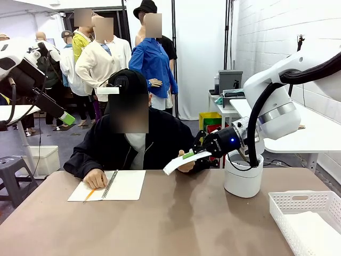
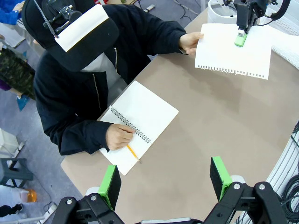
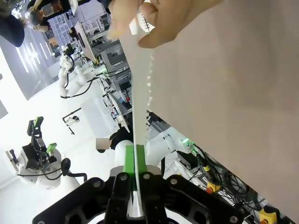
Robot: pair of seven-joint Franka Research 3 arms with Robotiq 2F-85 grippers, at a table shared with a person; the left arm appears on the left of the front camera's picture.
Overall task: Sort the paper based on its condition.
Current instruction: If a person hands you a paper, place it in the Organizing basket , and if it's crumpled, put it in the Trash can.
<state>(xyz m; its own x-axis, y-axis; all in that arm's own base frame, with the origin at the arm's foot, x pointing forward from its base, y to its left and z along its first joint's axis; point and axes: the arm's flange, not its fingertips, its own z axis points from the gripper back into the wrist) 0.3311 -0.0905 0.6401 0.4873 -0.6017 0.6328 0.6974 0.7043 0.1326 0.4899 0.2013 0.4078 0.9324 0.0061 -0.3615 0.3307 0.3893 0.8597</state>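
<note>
A white sheet of paper (image 1: pixel 184 161) with a ragged torn edge hangs flat above the table's far side. My right gripper (image 1: pixel 193 154) is shut on its one edge, and the person's hand (image 1: pixel 186 167) holds the opposite edge. In the left wrist view the paper (image 2: pixel 233 53) lies spread under the right gripper (image 2: pixel 241 37), with the hand (image 2: pixel 189 43) at its left edge. The right wrist view has the paper (image 3: pixel 139 93) edge-on between my shut fingers (image 3: pixel 135 161). My left gripper (image 2: pixel 164 182) is open and empty, raised high over the table at the left (image 1: pixel 66 118).
An open spiral notebook (image 1: pixel 125 184) lies by the person's other hand, which holds a pencil (image 1: pixel 89 194). A white round bin (image 1: pixel 243 180) stands right of the held sheet. A white mesh basket (image 1: pixel 306 210) sits at the near right corner. The brown table (image 1: pixel 176 224) is bare in the middle.
</note>
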